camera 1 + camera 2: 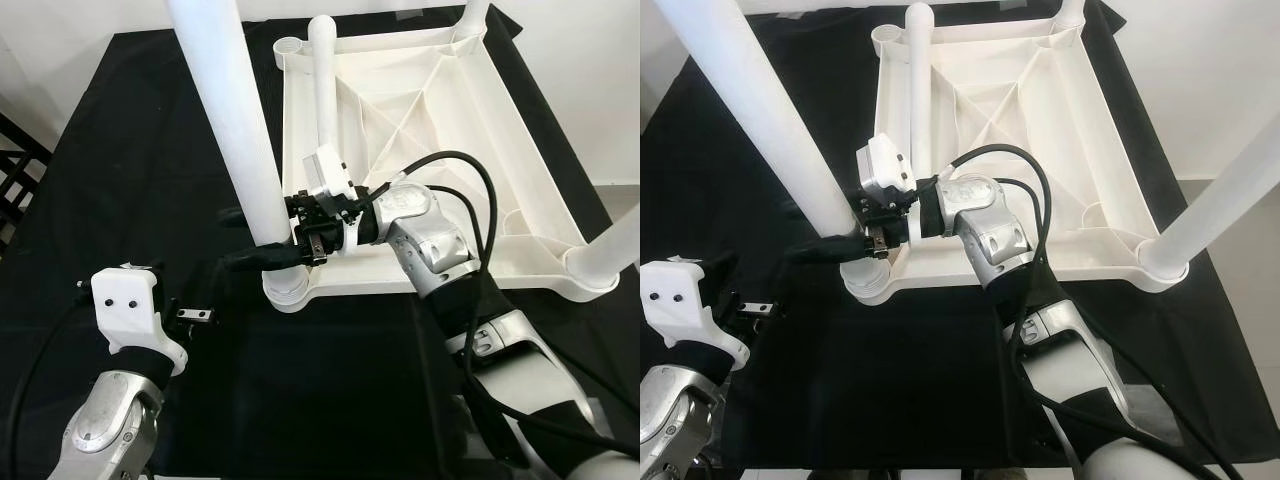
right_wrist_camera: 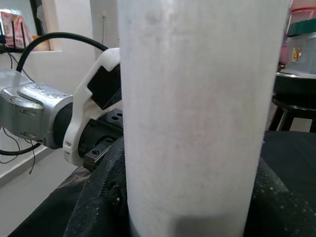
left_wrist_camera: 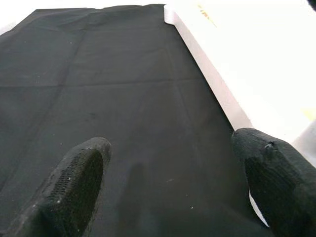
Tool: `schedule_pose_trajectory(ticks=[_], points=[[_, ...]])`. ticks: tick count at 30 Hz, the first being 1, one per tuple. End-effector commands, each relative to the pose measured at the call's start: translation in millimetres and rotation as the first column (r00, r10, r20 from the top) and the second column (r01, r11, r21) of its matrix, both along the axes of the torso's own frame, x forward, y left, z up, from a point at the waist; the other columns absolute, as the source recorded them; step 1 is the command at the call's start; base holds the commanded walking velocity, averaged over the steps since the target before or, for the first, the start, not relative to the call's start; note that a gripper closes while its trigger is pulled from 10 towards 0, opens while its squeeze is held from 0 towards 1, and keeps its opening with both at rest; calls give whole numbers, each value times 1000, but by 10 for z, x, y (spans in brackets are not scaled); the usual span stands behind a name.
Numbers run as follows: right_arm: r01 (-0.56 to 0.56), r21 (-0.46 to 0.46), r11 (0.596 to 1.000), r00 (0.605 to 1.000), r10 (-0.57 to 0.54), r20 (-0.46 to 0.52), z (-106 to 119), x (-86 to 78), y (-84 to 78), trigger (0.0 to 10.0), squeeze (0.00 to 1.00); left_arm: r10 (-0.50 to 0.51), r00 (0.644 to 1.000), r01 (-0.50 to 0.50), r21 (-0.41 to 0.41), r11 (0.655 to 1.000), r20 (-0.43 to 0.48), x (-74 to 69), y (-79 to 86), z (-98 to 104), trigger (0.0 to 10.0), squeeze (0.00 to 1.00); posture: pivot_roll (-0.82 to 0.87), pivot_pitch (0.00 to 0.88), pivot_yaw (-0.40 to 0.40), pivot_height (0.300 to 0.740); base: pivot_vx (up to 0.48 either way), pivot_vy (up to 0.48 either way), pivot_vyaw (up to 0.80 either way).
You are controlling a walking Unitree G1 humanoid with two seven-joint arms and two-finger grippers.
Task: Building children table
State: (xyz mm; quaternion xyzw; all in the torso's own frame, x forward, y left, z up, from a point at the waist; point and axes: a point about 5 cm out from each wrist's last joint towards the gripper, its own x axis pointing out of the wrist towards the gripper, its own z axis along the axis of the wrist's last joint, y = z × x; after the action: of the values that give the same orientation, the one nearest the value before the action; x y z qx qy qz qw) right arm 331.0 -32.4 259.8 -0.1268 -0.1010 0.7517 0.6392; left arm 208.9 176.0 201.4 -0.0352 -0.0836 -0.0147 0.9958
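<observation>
Underneath everything, a black cloth (image 1: 150, 150) covers the counter, and the white tabletop (image 1: 420, 130) lies on it upside down. Right gripper (image 1: 262, 250) has its jaws clenched around the near-left table leg (image 1: 235, 120), seated in its corner socket (image 1: 287, 290). Left gripper (image 3: 173, 182) hovers beside the tabletop, jaws released.

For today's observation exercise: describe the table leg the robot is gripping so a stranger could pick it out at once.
On the black cloth lies an upturned white tabletop with white legs standing in its corner sockets. The gripped leg rises from the near corner on the robot's left. Unlike the others, it has the right end effector clamped around its base.
</observation>
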Motion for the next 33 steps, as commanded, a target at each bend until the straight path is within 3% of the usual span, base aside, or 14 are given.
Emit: schedule_pose_trajectory(ticks=[1,5,7,8,9,11,12,13,14,15,17,27,30,33], points=[[143,-320,937,962,-208,-177,-760,107,-277,10000,0,13,999,-13,18,1000,-39,-3,33,-65,10000,0,6,320,23,740,0,0,0],[189,-362,913,950,-263,-167,-802,134,-310,10000,0,15,999,-14,17,1000,-37,-6,35,-59,10000,0,6,322,19,740,0,0,0],[357,-396,846,880,-446,-160,-913,143,-346,10000,0,18,999,-18,25,1000,-26,-12,53,-33,10000,0,6,325,-4,740,0,0,0],[357,-396,846,880,-446,-160,-913,143,-346,10000,0,18,999,-18,25,1000,-26,-12,53,-33,10000,0,6,325,-4,740,0,0,0],[683,-336,649,648,-750,-133,-1062,-2,-322,10000,0,46,999,-46,22,999,-3,-6,144,31,10000,0,-1,326,-9,740,0,0,0],[683,-336,649,648,-750,-133,-1062,-2,-322,10000,0,46,999,-46,22,999,-3,-6,144,31,10000,0,-1,326,-9,740,0,0,0],[804,-299,515,500,-856,-129,-1091,-109,-375,10000,0,60,998,-60,20,998,9,-4,193,64,10000,0,-1,326,-9,740,0,0,0],[852,-280,443,413,-896,-160,-1141,-346,-388,10000,0,74,997,-75,13,997,28,21,277,121,10000,0,-6,331,9,740,0,0,0],[852,-280,443,413,-896,-160,-1141,-346,-388,10000,0,74,997,-75,13,997,28,21,277,121,10000,0,-6,331,9,740,0,0,0],[884,-248,396,364,-917,-165,-1165,-538,-375,10000,0,75,996,-76,16,997,57,69,363,206,10000,0,-20,326,25,740,0,0,0],[893,-201,402,374,-913,-165,-1164,-653,-244,10000,0,30,992,-32,17,999,126,204,478,419,10000,0,-19,312,48,740,0,0,0],[907,-160,389,362,-915,-176,-1146,-554,-52,10000,0,-168,957,159,58,986,237,435,490,838,10000,0,-11,268,61,740,0,0,0],[921,-163,353,325,-929,-177,-1124,-600,-15,10000,0,-288,918,287,45,957,273,463,413,975,10000,0,-10,256,64,740,0,0,0],[931,-151,333,305,-935,-182,-1096,-619,6,10000,0,-445,843,454,44,890,303,452,322,1141,10000,0,-12,249,66,740,0,0,0]])
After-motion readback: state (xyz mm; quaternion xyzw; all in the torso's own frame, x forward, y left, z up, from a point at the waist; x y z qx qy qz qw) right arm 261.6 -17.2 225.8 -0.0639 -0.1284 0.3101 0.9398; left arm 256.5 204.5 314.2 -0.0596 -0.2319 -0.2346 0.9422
